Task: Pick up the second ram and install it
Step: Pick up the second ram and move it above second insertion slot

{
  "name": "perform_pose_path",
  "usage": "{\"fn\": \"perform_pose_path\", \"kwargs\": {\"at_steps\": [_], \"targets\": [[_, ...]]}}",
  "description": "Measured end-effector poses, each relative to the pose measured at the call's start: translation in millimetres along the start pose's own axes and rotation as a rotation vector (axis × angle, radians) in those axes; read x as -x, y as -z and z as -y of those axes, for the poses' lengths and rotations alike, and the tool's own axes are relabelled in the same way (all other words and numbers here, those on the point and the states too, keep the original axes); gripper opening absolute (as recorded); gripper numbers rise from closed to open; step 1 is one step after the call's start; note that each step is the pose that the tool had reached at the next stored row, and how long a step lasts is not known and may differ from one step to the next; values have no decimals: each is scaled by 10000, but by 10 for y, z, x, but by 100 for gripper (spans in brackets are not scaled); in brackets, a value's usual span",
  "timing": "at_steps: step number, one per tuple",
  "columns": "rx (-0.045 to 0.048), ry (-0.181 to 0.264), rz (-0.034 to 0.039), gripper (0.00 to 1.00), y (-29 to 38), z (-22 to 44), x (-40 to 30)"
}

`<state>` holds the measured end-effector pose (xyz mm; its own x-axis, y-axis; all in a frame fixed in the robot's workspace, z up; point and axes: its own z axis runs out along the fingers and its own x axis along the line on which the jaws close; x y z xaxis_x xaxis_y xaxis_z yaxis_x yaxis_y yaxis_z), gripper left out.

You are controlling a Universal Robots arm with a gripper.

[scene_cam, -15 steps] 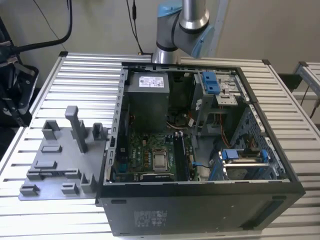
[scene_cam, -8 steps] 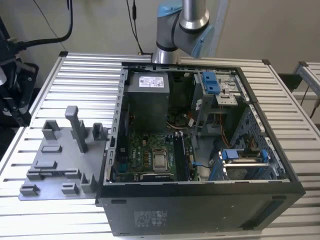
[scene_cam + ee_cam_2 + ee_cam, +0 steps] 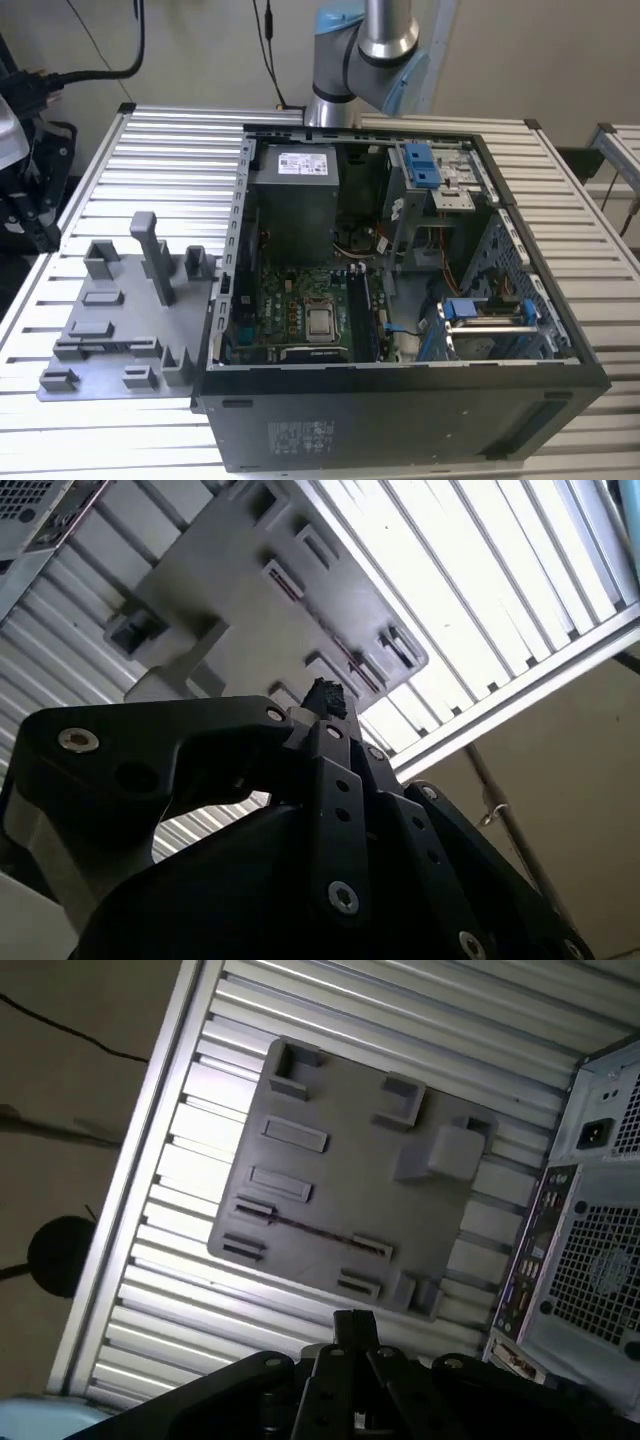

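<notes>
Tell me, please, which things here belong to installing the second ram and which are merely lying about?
Part of the job:
- second ram, apparently the thin dark stick on edge on the grey holder plate
- gripper, above that plate
- open computer case

Just lying about:
- black cable
- tall holder block
- slatted table
</notes>
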<state>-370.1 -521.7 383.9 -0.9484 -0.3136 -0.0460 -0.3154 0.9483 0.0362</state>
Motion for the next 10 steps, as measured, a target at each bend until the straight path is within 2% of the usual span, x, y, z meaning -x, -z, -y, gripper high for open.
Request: {"fn": "perform_pose_path", "kwargs": {"at_steps": [6, 10], "targets": [[44, 933, -36, 11, -1, 0, 0], [84, 1373, -105, 11, -5, 0, 0]]}}
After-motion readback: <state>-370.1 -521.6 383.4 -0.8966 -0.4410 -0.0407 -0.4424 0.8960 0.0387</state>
